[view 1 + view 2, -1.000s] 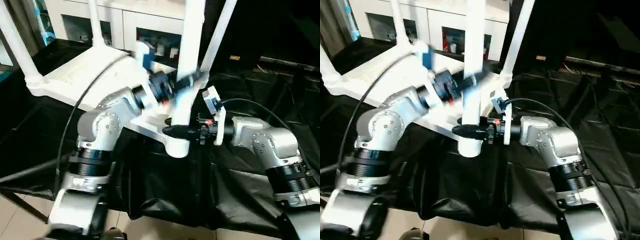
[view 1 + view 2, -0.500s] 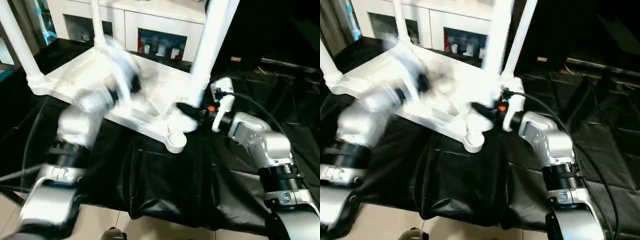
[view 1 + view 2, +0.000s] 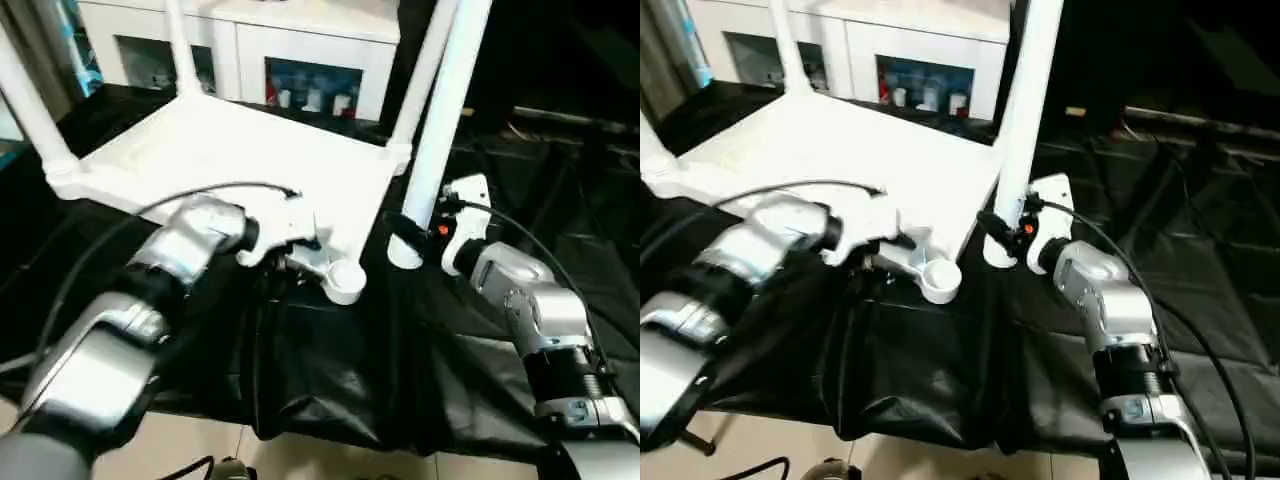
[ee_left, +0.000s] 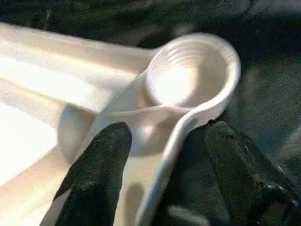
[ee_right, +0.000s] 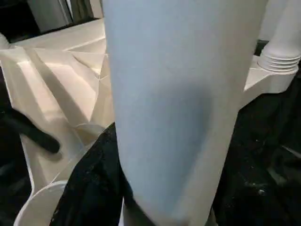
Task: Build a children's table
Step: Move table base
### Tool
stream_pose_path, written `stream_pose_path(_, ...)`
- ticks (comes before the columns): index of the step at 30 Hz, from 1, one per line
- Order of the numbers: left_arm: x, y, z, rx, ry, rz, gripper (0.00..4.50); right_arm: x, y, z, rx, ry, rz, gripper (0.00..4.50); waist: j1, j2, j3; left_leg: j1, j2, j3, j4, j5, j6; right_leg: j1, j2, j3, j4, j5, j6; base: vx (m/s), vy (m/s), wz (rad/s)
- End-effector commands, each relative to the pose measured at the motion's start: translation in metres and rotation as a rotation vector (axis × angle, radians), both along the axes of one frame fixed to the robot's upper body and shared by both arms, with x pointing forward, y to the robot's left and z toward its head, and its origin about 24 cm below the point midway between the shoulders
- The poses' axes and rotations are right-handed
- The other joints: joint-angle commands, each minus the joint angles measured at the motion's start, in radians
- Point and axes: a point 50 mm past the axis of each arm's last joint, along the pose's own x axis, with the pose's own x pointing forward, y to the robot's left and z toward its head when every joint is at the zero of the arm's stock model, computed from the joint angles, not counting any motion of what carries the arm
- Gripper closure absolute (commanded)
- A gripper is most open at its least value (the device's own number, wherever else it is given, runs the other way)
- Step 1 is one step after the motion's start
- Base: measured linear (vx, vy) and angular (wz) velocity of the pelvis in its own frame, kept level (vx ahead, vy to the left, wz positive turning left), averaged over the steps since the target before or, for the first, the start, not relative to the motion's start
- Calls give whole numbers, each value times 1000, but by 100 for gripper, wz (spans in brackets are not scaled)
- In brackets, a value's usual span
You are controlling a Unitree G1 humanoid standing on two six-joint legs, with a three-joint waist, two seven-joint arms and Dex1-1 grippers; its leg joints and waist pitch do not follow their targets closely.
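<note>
The children's table lies upside down on the black cloth, its white underside (image 3: 230, 150) facing up with three legs standing in the corner sockets. The near corner socket (image 3: 345, 280) is empty. My left gripper (image 3: 303, 258) sits just behind that socket, open, with the top's rim (image 4: 164, 150) between its black fingers (image 4: 94, 174). My right gripper (image 3: 402, 230) is shut on a fourth white leg (image 3: 442, 115). That leg stands nearly upright, its lower end (image 3: 403, 258) just right of the empty socket, beside the top's edge. Up close, the held leg (image 5: 178, 94) hides only part of the right fingers.
White cabinets (image 3: 300, 40) stand behind the work table. The black cloth (image 3: 330, 370) hangs over the front edge, with tiled floor (image 3: 200, 450) below. A black cable (image 3: 120, 225) arcs over my left forearm, another (image 3: 530, 250) over the right.
The leg has come away from the near corner socket and shifted right in my right gripper. My left gripper dropped to the top's rim by the socket.
</note>
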Motion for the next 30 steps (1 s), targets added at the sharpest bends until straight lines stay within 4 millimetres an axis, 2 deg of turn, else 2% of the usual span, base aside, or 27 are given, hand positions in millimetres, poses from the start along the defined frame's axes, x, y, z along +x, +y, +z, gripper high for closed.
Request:
stream_pose_path(1,5,-4,3,23,-49,11,155,-2,-5,5,5,-26,-22,257,2,18,-90,29,6,-11,-66,-267,-44,59,-38,24,-58,-112,-226,0,0,0)
stream_pose_path(3,6,-6,0,14,-35,29,155,-4,-6,3,6,-25,-25,257,2,23,-87,28,6,-9,-65,-266,-30,58,-37,24,-65,-132,-236,0,0,0)
stream_pose_path(5,5,-6,-5,-2,20,51,190,-6,-7,3,8,-23,-29,257,2,24,-88,29,7,-10,-64,-270,-25,59,-38,24,-64,-134,-245,0,0,0)
stream_pose_path(6,4,-6,-6,-10,48,57,190,-6,-8,3,8,-23,-32,257,0,30,-88,29,6,-9,-64,-269,-23,58,-37,24,-66,-137,-250,0,0,0)
stream_pose_path(7,3,-6,-8,-15,77,63,196,-6,-8,3,8,-23,-35,257,1,30,-87,29,7,-10,-65,-272,-22,58,-38,23,-66,-142,-255,0,0,0)
stream_pose_path(8,3,-5,-9,-4,93,63,211,-6,-9,3,7,-23,-38,257,1,35,-87,30,8,-11,-65,-277,-23,57,-38,23,-65,-146,-257,0,0,0)
stream_pose_path(12,0,-2,-12,56,202,38,245,-5,-11,4,4,-24,-46,257,0,25,-87,30,7,-9,-65,-274,-16,58,-39,23,-68,-152,-261,0,0,0)
stream_pose_path(18,-5,1,-17,172,258,-13,292,0,-8,4,-19,-30,-36,257,1,28,-86,29,10,-10,-66,-260,-6,60,-42,23,-65,-124,-275,0,0,0)
stream_pose_path(19,-5,2,-18,187,261,-16,292,1,-7,5,-20,-31,-34,257,2,32,-86,30,10,-10,-67,-265,-6,59,-42,23,-66,-123,-275,0,0,0)
stream_pose_path(20,-5,2,-18,187,261,-16,310,1,-7,5,-20,-31,-34,257,1,30,-85,29,10,-11,-67,-267,-7,60,-42,23,-66,-124,-275,0,0,0)
stream_pose_path(22,-6,4,-21,245,263,-26,328,1,-6,5,-25,-36,-31,257,1,30,-84,30,10,-11,-68,-279,-8,60,-44,22,-69,-154,-269,0,0,0)
stream_pose_path(23,-7,6,-23,283,265,-32,331,1,-6,5,-31,-38,-30,257,2,35,-83,31,10,-11,-68,-286,-10,59,-44,23,-70,-165,-268,0,0,0)
stream_pose_path(25,-9,9,-27,313,292,-28,341,0,-6,4,-38,-38,-27,257,-1,33,-81,33,10,-13,-72,-314,-17,60,-44,22,-76,-211,-256,0,0,0)
stream_pose_path(26,-10,9,-28,315,308,-25,353,0,-6,3,-39,-38,-27,257,-2,35,-80,34,10,-13,-73,-318,-18,59,-45,22,-78,-227,-253,0,0,0)
stream_pose_path(30,-14,-2,-34,199,387,24,387,0,-7,3,-29,-34,-26,257,-1,33,-83,32,9,-12,-70,-300,-8,59,-45,23,-78,-228,-257,0,0,0)
